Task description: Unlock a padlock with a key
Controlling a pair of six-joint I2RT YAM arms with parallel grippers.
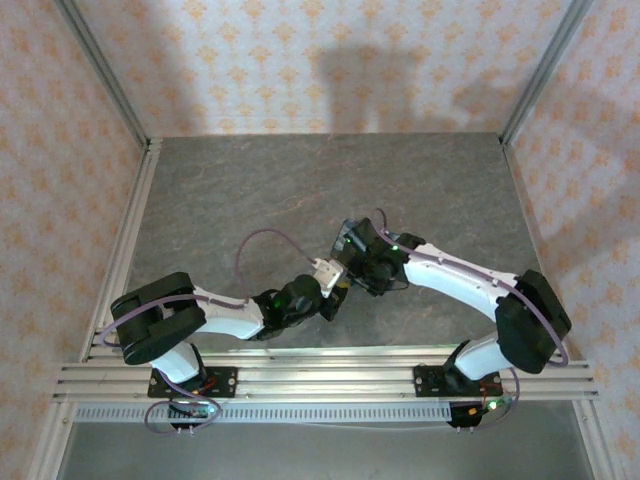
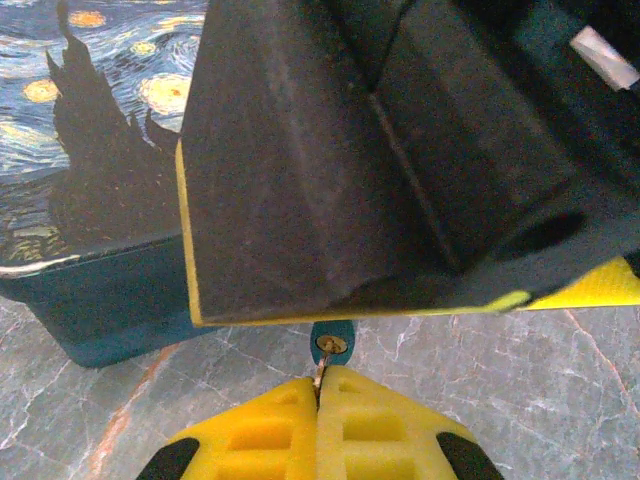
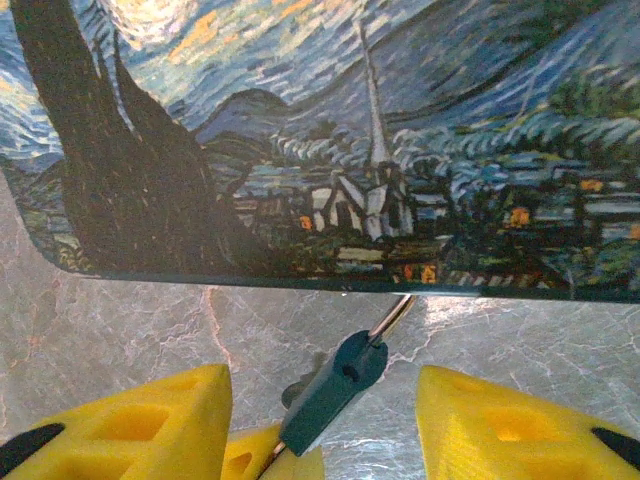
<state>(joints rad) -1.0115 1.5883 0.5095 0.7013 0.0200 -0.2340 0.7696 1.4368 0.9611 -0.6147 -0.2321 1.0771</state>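
The padlock is a small teal body hanging tilted between my right gripper's wide-open yellow fingers, touching neither. Its silver shackle runs up to the lower edge of the painted box. In the left wrist view the padlock's brass keyhole faces my left gripper, which is shut on the key. The thin key tip reaches into the keyhole. From above, the left gripper and right gripper meet at the table's middle.
The blue box painted with yellow swirls stands right behind the padlock, and its painted side looms over the right wrist view. The right gripper's dark body hangs just above the left fingers. Grey marble tabletop lies all around.
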